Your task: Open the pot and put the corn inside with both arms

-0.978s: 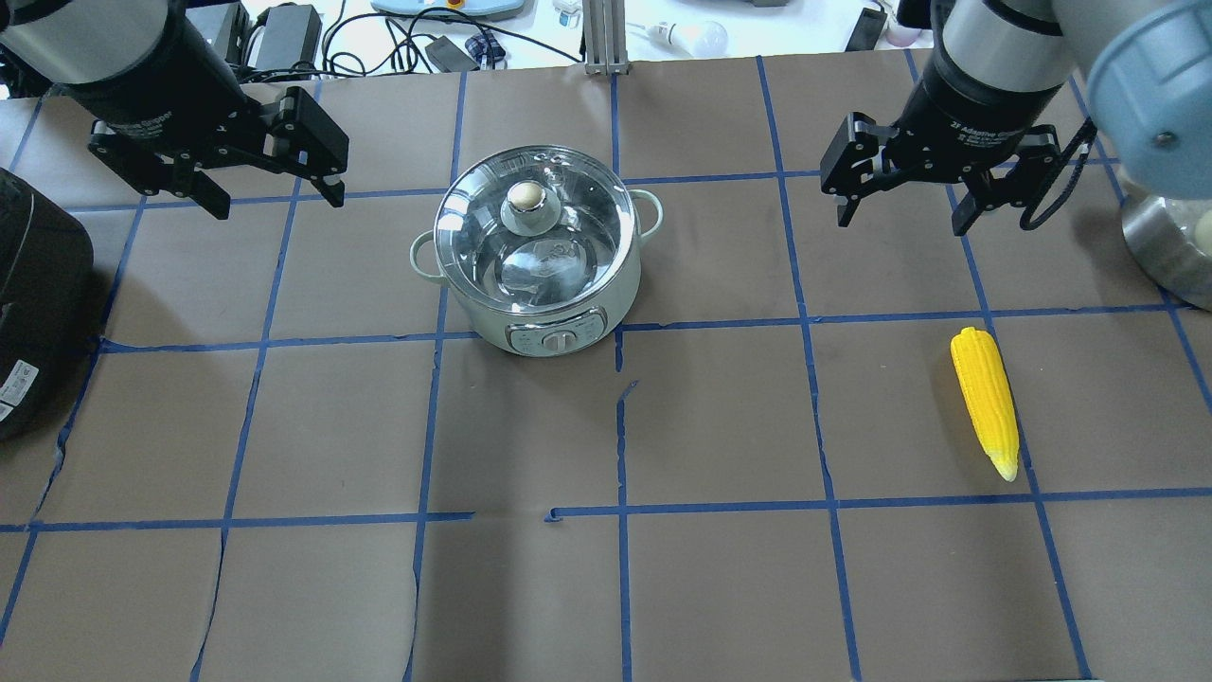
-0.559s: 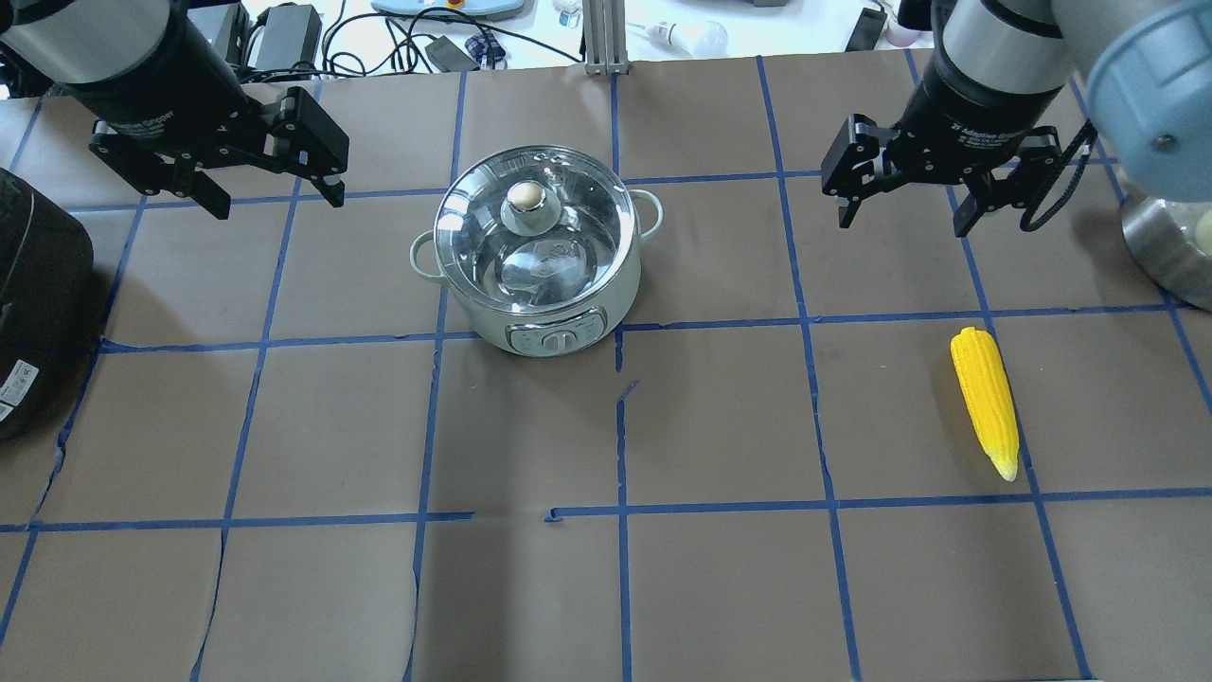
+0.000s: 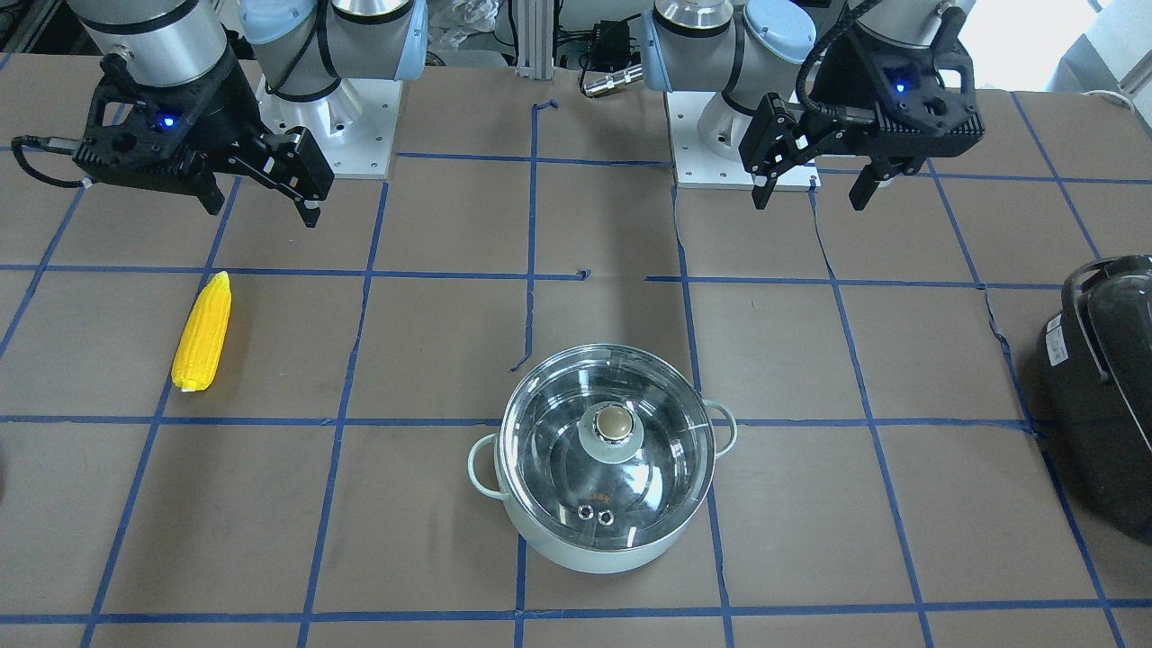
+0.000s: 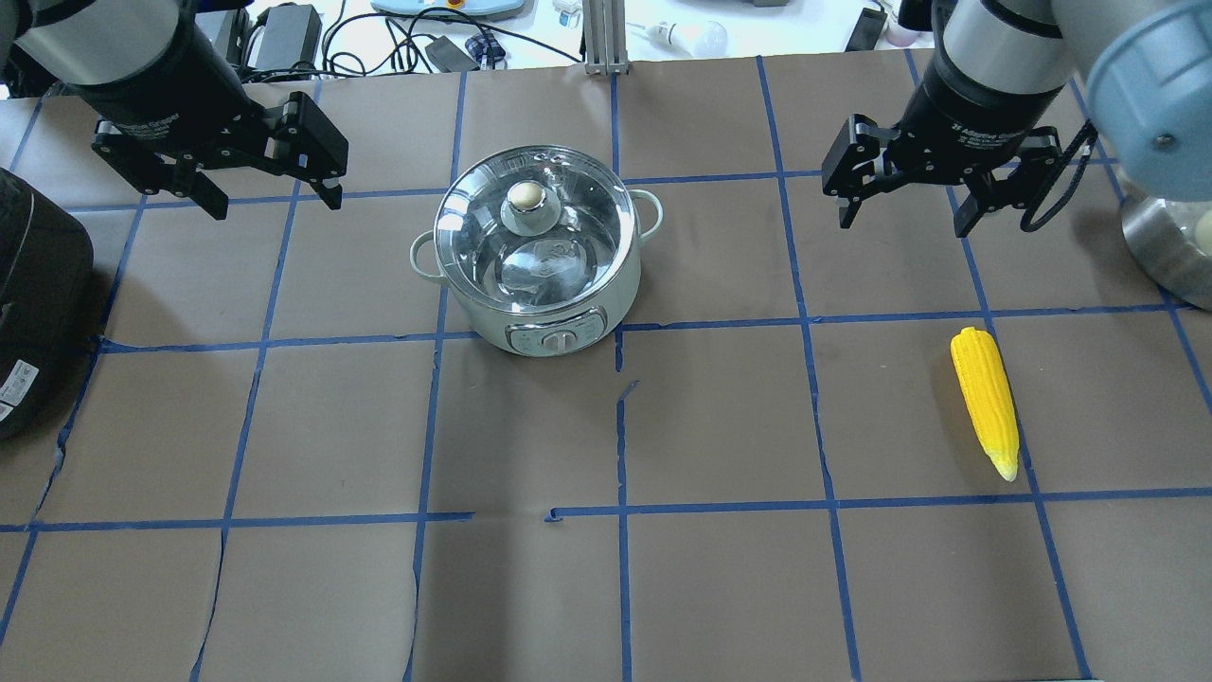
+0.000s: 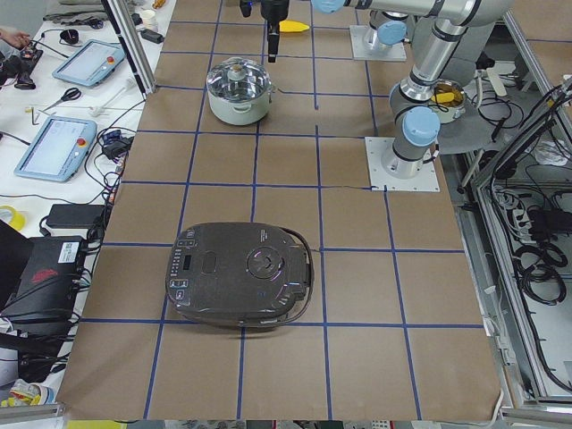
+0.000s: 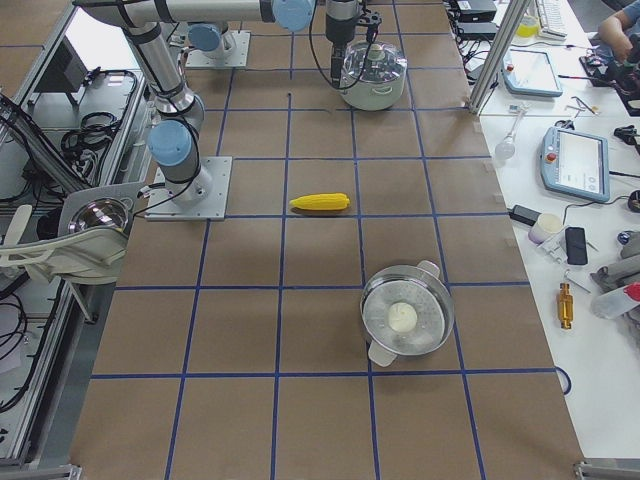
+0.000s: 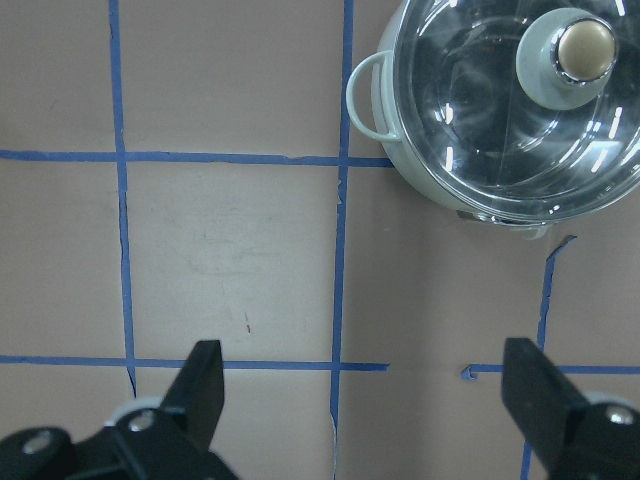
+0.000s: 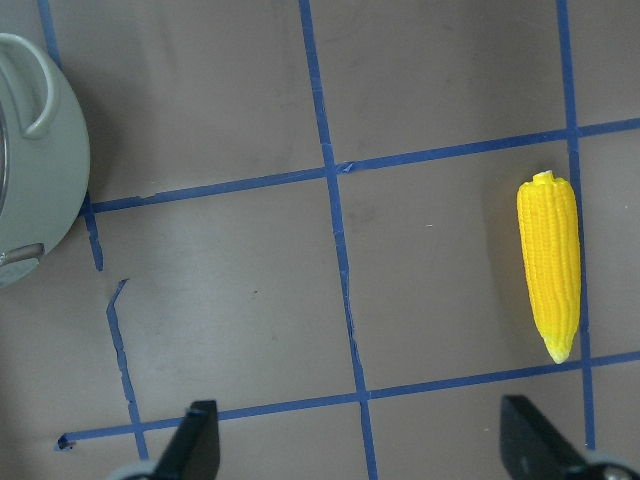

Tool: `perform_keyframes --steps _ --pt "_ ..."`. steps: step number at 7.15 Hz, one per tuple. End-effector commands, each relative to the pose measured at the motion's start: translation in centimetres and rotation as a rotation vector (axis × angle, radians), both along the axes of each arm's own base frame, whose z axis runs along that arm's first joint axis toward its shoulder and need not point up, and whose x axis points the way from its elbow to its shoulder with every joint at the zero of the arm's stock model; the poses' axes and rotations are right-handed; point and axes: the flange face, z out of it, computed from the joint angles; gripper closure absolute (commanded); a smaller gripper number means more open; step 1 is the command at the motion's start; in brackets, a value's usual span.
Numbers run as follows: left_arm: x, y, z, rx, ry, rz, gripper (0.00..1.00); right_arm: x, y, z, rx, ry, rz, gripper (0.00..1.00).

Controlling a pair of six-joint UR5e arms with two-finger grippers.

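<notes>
**Lid on, corn on the table, both grippers empty**

Brown paper table top with a blue tape grid [image 4: 720, 587]. Landmark is the round mint-green pot with a shiny steel interior [image 4: 492, 327]. Its round glass lid [image 4: 578, 246] is seated, with the beige knob [image 4: 526, 197] upright on top.

- Bright yellow plastic corn cob [image 4: 985, 403]: lies flat, well to the pot's right and nearer the robot than the pot. Its long axis runs toward and away from the robot, tapered tip on the robot's side.
- Right gripper [image 4: 901, 224]: hovers right of the pot, jaws wide apart, nothing held. The corn lies robot-ward of it and a little farther from the pot. The jaw gap runs side to side, crosswise to the cob.
- Left gripper [image 4: 275, 202]: hovers left of the pot, jaws apart, nothing held.

Judgement: approach stage. The left arm is nearer the knob, the right arm nearer the corn.
</notes>
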Motion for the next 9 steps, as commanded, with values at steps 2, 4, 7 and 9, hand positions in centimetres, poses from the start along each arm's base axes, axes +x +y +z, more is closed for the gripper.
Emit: perform_keyframes --steps 2,4,7,9 --pt "-0.13 0.17 -0.1 0.005 0.0 -0.002 0.01 0.24 -0.6 1.12 -0.078 -0.017 0.001 0.0" --pt "-0.2 0.19 -0.1 0.005 0.0 -0.005 0.01 0.11 -0.2 0.64 -0.032 -0.012 -0.004 0.0" --pt "-0.2 0.11 -0.16 0.005 0.0 -0.005 0.01 0.23 -0.07 0.31 -0.023 -0.009 0.002 0.0" --pt "-0.2 -0.49 -0.5 0.007 0.002 -0.004 0.02 0.05 -0.11 0.48 -0.023 -0.006 -0.001 0.0"
